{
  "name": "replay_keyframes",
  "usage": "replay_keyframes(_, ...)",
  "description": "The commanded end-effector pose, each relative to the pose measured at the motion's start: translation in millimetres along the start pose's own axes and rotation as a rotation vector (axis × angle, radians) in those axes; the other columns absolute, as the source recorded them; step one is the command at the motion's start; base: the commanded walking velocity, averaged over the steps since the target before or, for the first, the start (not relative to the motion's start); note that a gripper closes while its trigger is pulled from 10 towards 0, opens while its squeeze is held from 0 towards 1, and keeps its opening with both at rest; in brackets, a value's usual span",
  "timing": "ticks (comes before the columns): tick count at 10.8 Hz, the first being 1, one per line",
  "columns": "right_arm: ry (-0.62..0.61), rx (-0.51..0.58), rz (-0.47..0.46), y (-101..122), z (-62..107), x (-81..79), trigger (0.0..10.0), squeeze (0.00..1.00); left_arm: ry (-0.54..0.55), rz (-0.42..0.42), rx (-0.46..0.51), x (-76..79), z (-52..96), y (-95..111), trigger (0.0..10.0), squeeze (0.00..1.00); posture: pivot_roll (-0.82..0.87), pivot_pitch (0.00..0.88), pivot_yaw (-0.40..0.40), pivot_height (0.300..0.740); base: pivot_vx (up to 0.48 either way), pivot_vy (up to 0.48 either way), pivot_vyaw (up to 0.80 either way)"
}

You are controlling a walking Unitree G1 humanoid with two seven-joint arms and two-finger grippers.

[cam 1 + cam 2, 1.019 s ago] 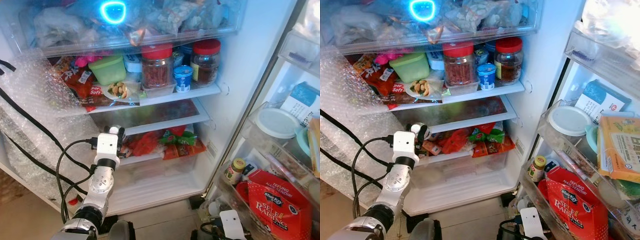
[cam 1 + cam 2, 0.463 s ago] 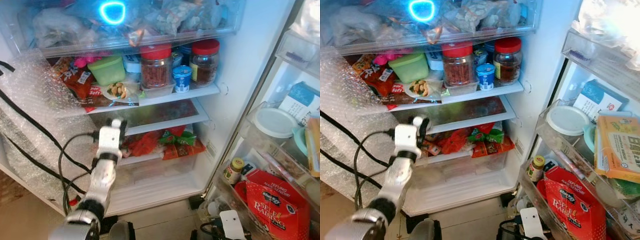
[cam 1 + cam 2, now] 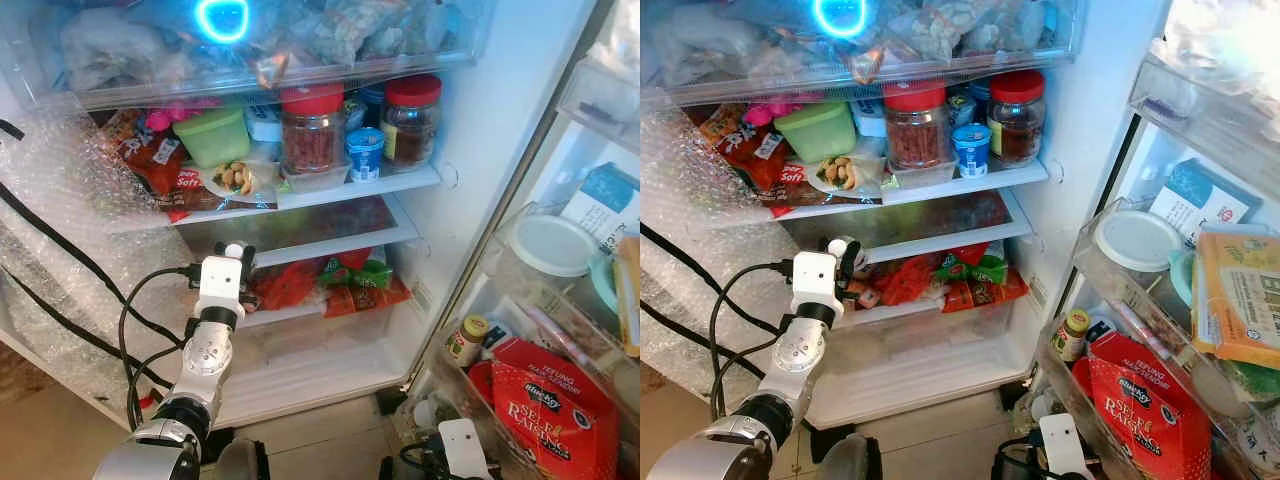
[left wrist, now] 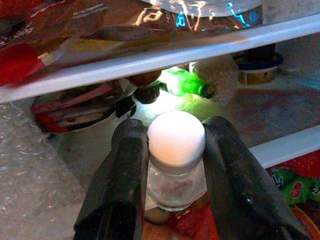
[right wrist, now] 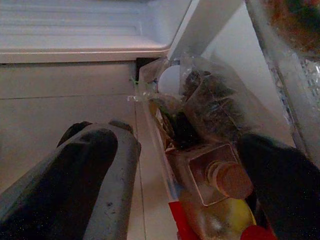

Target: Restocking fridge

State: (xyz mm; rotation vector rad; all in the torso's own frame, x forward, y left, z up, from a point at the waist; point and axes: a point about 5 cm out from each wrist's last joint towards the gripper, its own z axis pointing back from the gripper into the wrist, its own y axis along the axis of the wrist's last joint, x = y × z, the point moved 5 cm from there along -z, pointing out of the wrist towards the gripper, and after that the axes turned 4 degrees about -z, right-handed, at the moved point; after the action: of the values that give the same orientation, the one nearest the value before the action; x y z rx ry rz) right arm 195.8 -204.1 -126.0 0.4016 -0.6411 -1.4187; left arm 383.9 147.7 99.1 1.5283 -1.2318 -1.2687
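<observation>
Your left tool (image 4: 172,150) is clenched on the white-capped glass jar (image 4: 176,165), at the fridge's middle shelf (image 3: 330,245).

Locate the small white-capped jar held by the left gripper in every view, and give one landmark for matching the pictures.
Left eye view: white-capped jar at centre-left, just under the middle shelf.
Right eye view: left of centre, at the same shelf edge.
Left wrist view: dead centre, between the left gripper jaws.
Right wrist view: not in it.
Shared landmark: the white middle shelf edge.
</observation>
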Motion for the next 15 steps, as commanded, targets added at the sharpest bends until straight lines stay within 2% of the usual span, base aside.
replay_keyframes(1,0.011,-0.061,0.004,-19.3,4.3,-4.0,10.0,0.00,0.018,-0.002,0.034,-2.9,-3.2,7.3,10.0,0.00,-0.13,0.050,0.011,0.639,0.000,0.000,0.00)
replay_keyframes(6,0.018,-0.057,0.003,-17.6,3.9,-8.2,10.0,0.00,0.021,0.000,0.045,-2.4,-5.2,10.5,10.0,0.00,-0.13,0.051,0.015,0.639,0.000,0.000,0.00)
replay_keyframes(10,0.020,-0.026,0.004,-4.1,0.4,-11.8,10.0,0.00,0.020,0.005,0.044,-1.2,-4.7,10.2,10.0,0.00,-0.13,0.051,0.012,0.639,0.000,0.000,0.00)
replay_keyframes(15,0.021,-0.003,0.001,-3.3,1.4,-11.7,10.0,0.00,0.013,0.003,0.047,-0.7,-4.3,10.4,10.0,0.00,-0.13,0.051,0.014,0.639,0.263,0.000,0.00)
